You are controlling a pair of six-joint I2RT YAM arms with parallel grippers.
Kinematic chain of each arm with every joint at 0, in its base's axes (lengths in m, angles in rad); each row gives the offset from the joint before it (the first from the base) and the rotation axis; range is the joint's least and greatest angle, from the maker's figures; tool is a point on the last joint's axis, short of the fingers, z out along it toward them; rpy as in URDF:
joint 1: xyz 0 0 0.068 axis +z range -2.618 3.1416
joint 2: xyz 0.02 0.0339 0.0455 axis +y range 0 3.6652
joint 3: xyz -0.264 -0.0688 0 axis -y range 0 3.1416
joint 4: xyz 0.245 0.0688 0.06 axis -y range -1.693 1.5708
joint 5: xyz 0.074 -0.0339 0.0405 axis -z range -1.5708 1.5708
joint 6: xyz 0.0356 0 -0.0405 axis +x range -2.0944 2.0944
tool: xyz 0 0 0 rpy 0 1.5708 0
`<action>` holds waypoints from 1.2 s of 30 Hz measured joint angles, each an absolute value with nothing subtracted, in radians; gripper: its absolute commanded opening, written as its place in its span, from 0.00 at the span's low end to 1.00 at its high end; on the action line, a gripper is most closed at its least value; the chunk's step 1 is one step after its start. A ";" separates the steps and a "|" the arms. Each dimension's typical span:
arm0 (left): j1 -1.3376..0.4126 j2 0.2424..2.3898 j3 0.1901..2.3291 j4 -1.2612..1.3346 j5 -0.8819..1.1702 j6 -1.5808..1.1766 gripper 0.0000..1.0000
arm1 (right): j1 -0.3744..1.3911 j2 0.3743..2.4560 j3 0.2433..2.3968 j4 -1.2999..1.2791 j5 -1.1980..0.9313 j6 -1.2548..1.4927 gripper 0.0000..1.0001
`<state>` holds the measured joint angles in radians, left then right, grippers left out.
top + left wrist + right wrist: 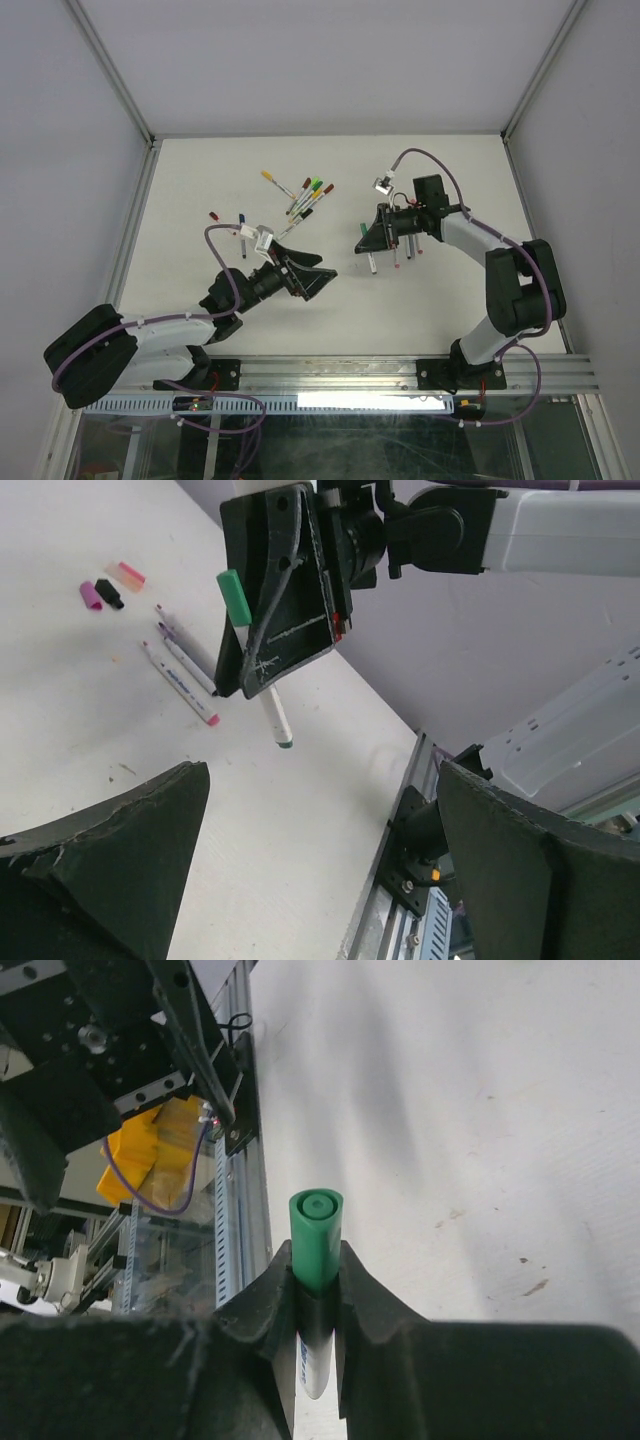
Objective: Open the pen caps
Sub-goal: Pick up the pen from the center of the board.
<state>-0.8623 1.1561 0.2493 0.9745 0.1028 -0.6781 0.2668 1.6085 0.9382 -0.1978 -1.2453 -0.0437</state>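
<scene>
Right wrist, right claw (pixel 316 1256) pinching slim white-barrelled pen (pixel 312 1365) with green plastic cap (pixel 316 1228), frame centre, left claw (pixel 320 860) spread wide

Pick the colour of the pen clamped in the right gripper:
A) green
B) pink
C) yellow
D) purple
A: the right gripper is shut on the green pen, whose green end sticks out above it in the right wrist view.
</scene>
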 measured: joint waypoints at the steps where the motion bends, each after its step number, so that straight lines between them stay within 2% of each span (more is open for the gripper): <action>1: -0.862 1.142 0.234 0.994 0.099 -0.675 0.99 | 0.270 1.602 0.948 -0.241 -1.265 -0.085 0.00; 8: -0.862 1.135 0.211 1.149 0.095 -0.669 0.95 | 0.301 1.596 0.988 -0.443 -1.327 -0.291 0.00; 15: -0.843 1.279 0.257 1.271 0.111 -0.699 0.77 | 0.333 1.578 0.992 -0.551 -1.360 -0.408 0.00; 19: -0.836 1.379 0.331 1.296 0.127 -0.724 0.70 | 0.340 1.564 0.995 -0.587 -1.376 -0.451 0.00; 25: -0.835 1.530 0.427 1.305 0.158 -0.758 0.61 | 0.345 1.559 0.995 -0.610 -1.378 -0.481 0.00; 29: -0.835 1.586 0.460 1.307 0.179 -0.774 0.59 | 0.346 1.559 0.997 -0.622 -1.378 -0.492 0.00; 36: -0.829 1.642 0.501 1.306 0.215 -0.801 0.48 | 0.350 1.559 1.007 -0.631 -1.378 -0.500 0.00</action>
<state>-0.8291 1.6421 0.5011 1.3060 0.2150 -0.8009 0.3504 1.5585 1.0065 -0.6308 -1.3781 -0.4999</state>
